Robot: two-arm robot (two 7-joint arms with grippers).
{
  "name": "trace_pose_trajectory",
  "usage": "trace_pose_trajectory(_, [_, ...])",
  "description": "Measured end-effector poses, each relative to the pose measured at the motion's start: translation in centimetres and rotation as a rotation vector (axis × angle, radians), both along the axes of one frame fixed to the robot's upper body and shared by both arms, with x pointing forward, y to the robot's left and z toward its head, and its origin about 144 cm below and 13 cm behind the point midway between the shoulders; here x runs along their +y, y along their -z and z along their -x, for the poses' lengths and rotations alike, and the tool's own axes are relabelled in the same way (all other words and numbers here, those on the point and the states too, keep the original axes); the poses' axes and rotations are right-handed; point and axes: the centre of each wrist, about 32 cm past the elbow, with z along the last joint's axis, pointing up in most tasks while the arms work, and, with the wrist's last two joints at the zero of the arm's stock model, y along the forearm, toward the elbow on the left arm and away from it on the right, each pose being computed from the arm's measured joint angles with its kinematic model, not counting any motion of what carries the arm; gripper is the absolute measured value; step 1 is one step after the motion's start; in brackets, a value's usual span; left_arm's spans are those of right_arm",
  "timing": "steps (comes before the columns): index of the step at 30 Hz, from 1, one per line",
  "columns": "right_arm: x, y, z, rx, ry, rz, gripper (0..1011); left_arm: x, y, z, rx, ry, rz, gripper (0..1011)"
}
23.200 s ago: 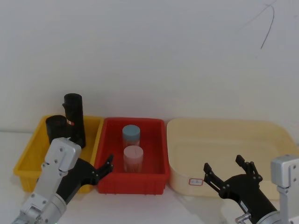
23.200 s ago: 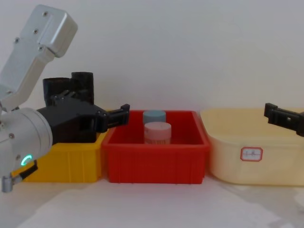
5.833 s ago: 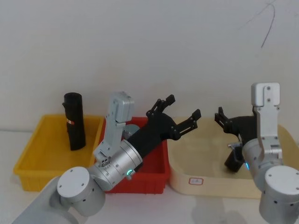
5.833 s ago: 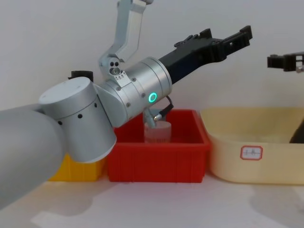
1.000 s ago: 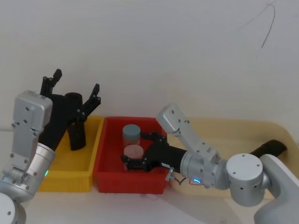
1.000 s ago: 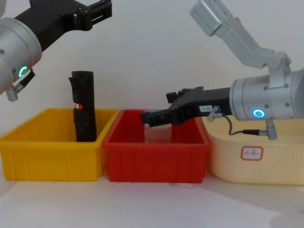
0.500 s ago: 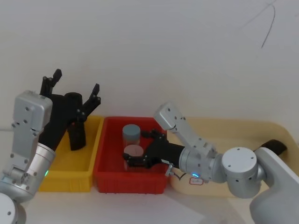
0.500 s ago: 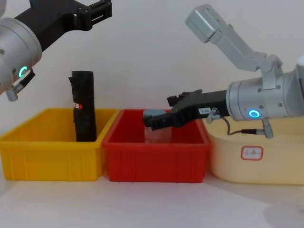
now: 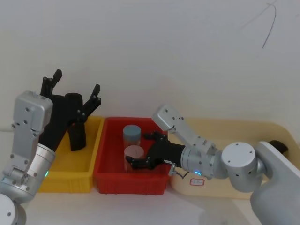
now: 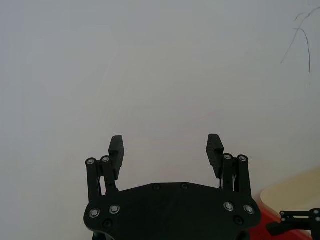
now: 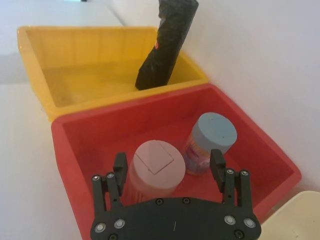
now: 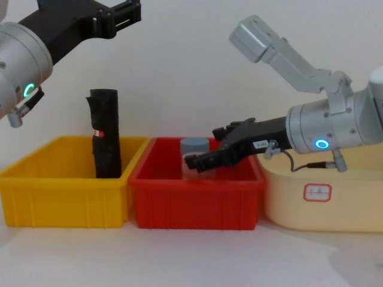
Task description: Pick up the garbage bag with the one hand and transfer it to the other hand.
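Standing nearly upright in the yellow bin (image 9: 28,161), the garbage bag (image 9: 75,123) has its long axis vertical and sits just below the left gripper (image 9: 75,91), whose jaws are spread wide and empty above it. The right gripper (image 9: 145,151), also spread, hovers around the pink jar (image 11: 154,166) in the red bin (image 9: 105,161), well apart from the bag.

A plain white wall (image 9: 154,56) is seen behind everything. A thin dark crack (image 9: 268,23) is drawn across the wall near its top right corner. A white tabletop (image 12: 191,257) is seen below, and soft grey shadows are cast on it. The whole place is evenly lit.
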Motion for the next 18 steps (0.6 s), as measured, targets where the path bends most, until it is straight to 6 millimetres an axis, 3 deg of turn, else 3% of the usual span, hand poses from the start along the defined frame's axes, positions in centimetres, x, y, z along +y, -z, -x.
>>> trace_pose_trajectory(18, [0.2, -0.5, -1.5, 0.02, -0.052, 0.061, 978, 0.0, 0.0, 0.0, 0.0, 0.0, 0.0, 1002])
